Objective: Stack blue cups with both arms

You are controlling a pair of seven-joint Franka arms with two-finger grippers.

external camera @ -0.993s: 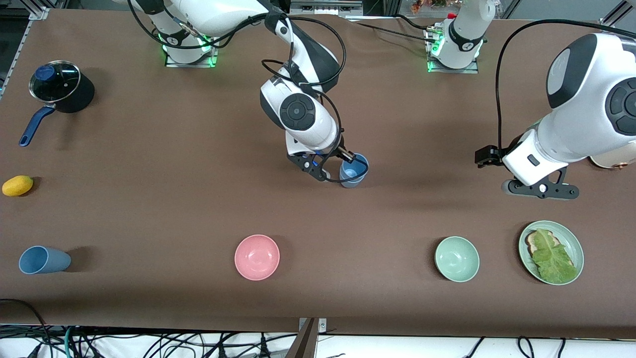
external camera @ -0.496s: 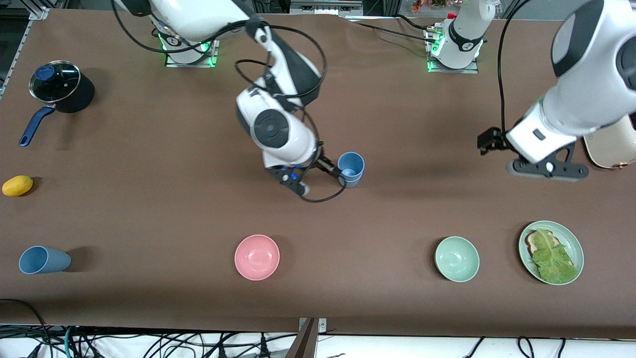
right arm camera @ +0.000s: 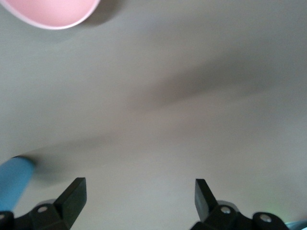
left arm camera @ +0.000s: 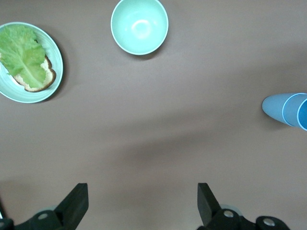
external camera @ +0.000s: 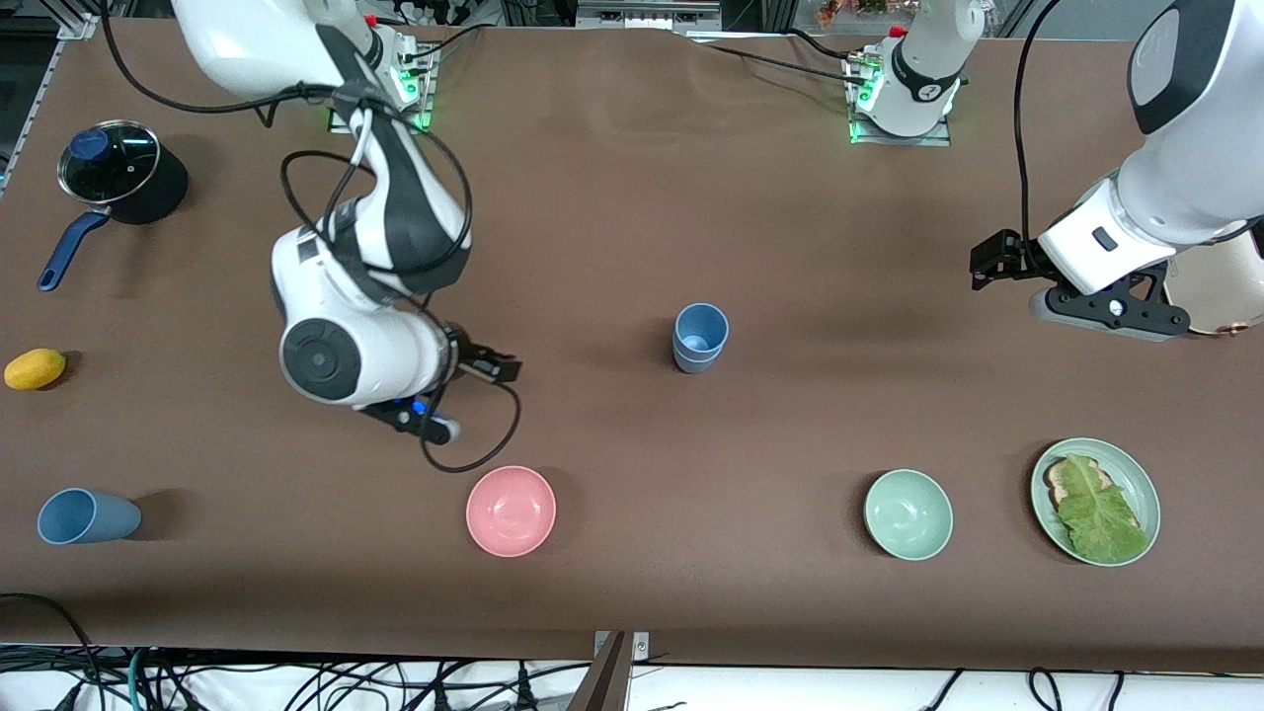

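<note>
Mid-table, one blue cup stands upright with a second nested inside it, forming a stack [external camera: 700, 338] that nothing touches; the left wrist view catches it at its edge [left arm camera: 287, 109]. A third, duller blue cup [external camera: 84, 516] stands near the front edge at the right arm's end, and the right wrist view shows part of it [right arm camera: 13, 184]. My right gripper [external camera: 434, 403] hangs open and empty over bare table [right arm camera: 139, 186], between the stack and the third cup. My left gripper [external camera: 1101, 308] is open and empty [left arm camera: 142, 190] over bare table toward the left arm's end.
A pink bowl [external camera: 511, 511] and a mint-green bowl [external camera: 908, 513] sit near the front edge. Beside the mint bowl is a green plate [external camera: 1150, 499] with toast and lettuce. A lidded pot [external camera: 111, 166] and a yellow fruit [external camera: 35, 368] are at the right arm's end.
My right gripper opened, let go of the cup in the stack and swung away toward the right arm's end. My left arm drew back a little toward its base.
</note>
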